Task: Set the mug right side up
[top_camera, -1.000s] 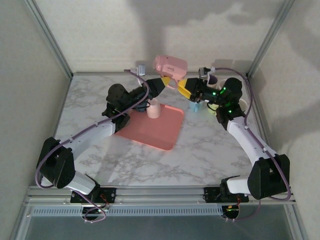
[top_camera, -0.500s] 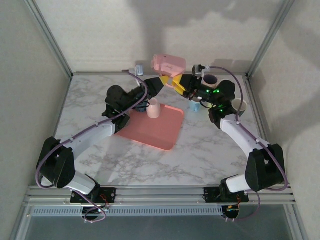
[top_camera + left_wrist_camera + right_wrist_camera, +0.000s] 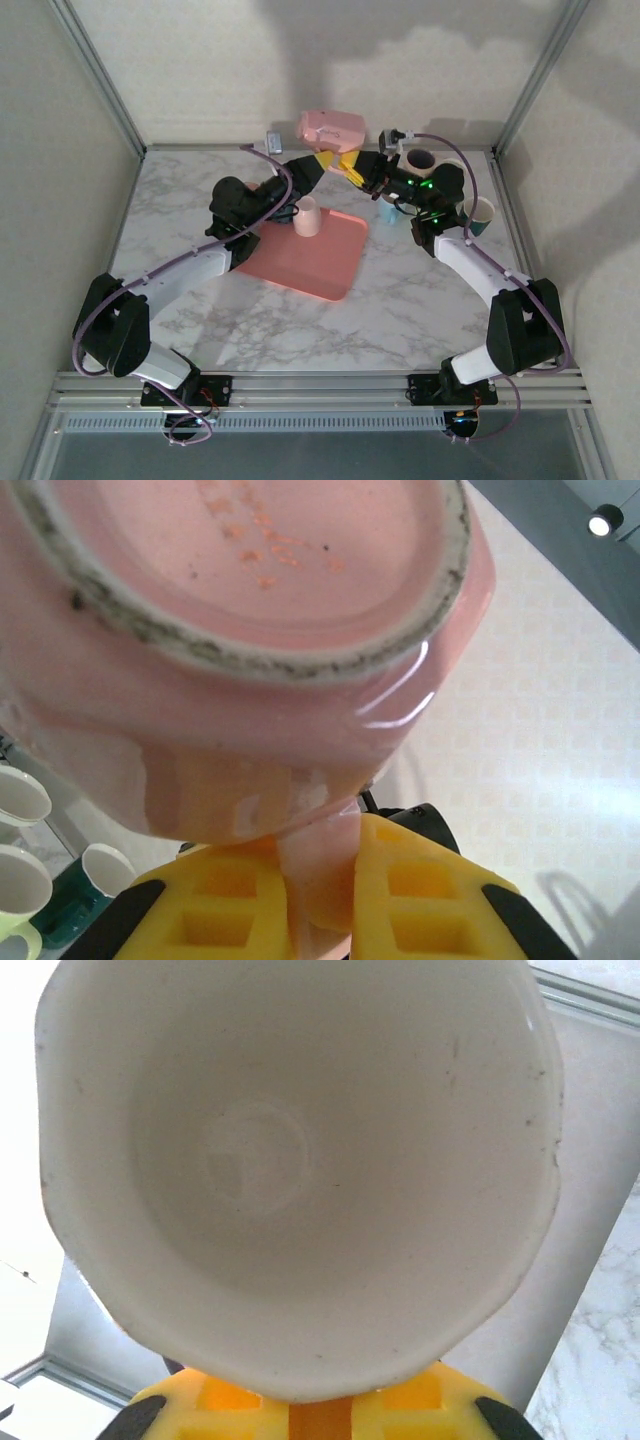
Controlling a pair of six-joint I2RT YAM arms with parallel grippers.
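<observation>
Hanging in mid-air over the far edge of the marble table [image 3: 400,310], the glossy pink ceramic mug [image 3: 333,127] lies on its side. The left hand [image 3: 320,900] pinches a pink part of it just under the base. The right hand [image 3: 320,1415] is clamped on the handle, the mug's pale inside facing its camera. Below, a pink tray [image 3: 320,268] carries a small pink cup [image 3: 307,216].

Left arm [image 3: 195,265] and right arm [image 3: 520,330], same build. White tubular links [image 3: 472,265] between bulky black joint housings [image 3: 112,335]. Purple cable [image 3: 160,262] looped along each arm, base to wrist. Left gripper [image 3: 325,160] and right gripper [image 3: 350,166]: yellow moulded fingers [image 3: 425,855] with square recesses, black trim at the outer edges. Green indicator lights [image 3: 428,186] on the right wrist housing. Black base brackets [image 3: 188,390] at each foot.
</observation>
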